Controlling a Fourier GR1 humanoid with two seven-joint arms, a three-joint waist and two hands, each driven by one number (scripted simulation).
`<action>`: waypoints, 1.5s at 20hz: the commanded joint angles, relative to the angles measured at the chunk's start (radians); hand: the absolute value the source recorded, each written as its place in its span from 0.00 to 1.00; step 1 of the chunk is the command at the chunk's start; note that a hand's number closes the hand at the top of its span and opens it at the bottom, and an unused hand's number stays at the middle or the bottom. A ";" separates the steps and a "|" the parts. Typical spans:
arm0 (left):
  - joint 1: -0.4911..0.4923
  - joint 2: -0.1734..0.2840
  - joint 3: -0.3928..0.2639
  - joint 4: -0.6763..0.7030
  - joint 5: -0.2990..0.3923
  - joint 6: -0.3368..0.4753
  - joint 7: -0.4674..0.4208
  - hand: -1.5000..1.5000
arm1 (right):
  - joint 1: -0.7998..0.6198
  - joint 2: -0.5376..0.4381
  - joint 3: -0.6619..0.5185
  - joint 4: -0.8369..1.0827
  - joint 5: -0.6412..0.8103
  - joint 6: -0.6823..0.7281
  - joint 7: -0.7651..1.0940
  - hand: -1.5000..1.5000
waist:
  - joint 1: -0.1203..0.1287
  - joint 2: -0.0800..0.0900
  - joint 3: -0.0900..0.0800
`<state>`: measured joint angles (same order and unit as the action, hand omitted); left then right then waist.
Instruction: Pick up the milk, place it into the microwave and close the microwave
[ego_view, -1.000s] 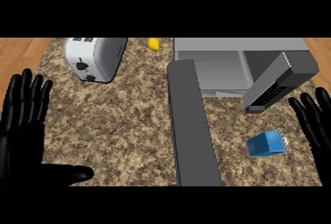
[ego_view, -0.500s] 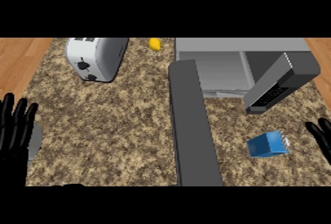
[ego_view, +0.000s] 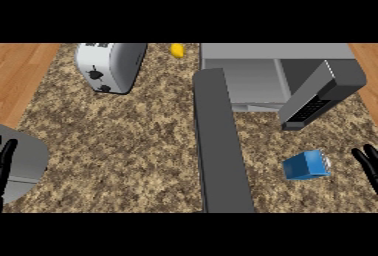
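- The speckled brown granite desk is seen from above, flanked by wooden flooring at both sides.
- A grey box-shaped microwave is set at the far right of the desk, its cavity exposed and its dark door swung outward toward the near side.
- The long dark grey bar reaching over the desk from the microwave down to the near edge is the microwave's open door.
- A white and silver toaster is placed at the far left, well apart from the task's things.
- The small blue milk carton is found on the desk at the right, nearer than the keypad panel and just right of the open door, untouched.
- The black right hand is shown only as fingertips at the right edge, near the carton but apart from it; the fingers appear straight and spread.
- The black left hand is glimpsed at the left edge beside a rounded grey object, fingers straight, nothing held.
- A small yellow object is seen at the far edge.
- The picking step is judged not yet begun; the right hand would need to be brought leftward over the carton and closed round it.
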<state>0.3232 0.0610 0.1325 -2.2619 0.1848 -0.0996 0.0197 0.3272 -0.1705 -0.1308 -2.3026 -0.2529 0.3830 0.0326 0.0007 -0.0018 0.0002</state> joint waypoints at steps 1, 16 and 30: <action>0.095 0.017 0.086 -0.007 0.103 -0.096 -0.075 0.00 | -0.046 -0.021 -0.062 0.092 -0.021 0.029 -0.010 0.00 | 0.007 0.000 0.000; 0.191 -0.015 0.158 -0.101 0.151 -0.186 -0.022 0.00 | -0.061 0.061 -0.080 0.490 0.251 0.033 -0.321 0.00 | 0.005 0.000 0.000; 0.169 -0.031 0.255 -0.111 0.223 -0.234 0.016 0.00 | -0.268 -0.054 -0.190 1.035 0.316 0.051 -0.606 0.00 | 0.008 0.002 0.000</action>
<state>0.4948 0.0208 0.3486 -2.3489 0.3633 -0.3217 0.0022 0.1240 -0.2049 -0.3134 -1.4142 0.0400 0.4307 -0.5077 0.0070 -0.0004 0.0004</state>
